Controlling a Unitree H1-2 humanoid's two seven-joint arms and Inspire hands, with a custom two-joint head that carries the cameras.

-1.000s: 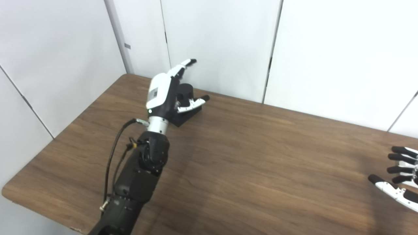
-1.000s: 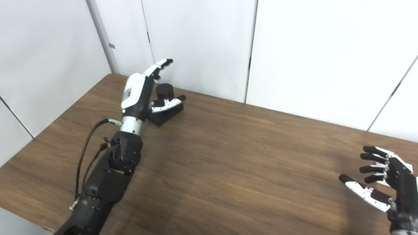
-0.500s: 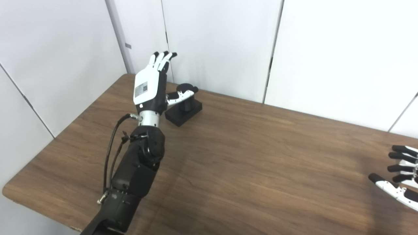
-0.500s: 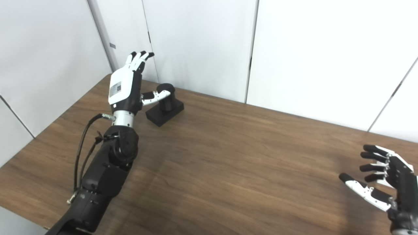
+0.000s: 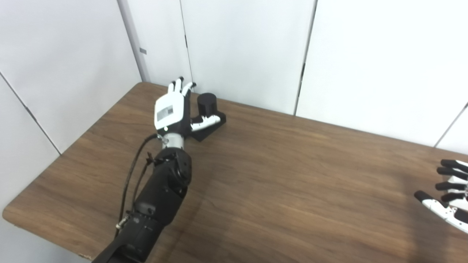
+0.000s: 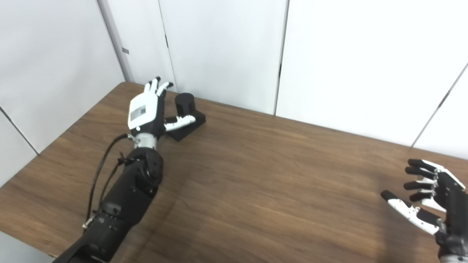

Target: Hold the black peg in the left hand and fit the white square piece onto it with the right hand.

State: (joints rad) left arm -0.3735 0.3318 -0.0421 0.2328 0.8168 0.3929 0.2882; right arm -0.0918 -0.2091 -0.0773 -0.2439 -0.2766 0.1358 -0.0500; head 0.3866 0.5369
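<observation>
The black peg (image 5: 207,103), a short round post on a flat black base (image 5: 215,124), stands at the far left of the table near the wall. My left hand (image 5: 172,113) is open just left of it, back toward the camera, fingers pointing at the wall; its thumb lies in front of the base. It holds nothing. My right hand (image 6: 427,204) is open and empty above the table's right end. The white square piece shows partly behind its fingers.
The brown wooden table (image 5: 278,175) fills the view. White wall panels (image 5: 248,47) stand close behind the peg. A black cable (image 5: 133,175) loops along my left forearm.
My left hand has come down from a raised position and now sits lower, beside the peg's base. The peg has not moved. My right hand has barely moved.
</observation>
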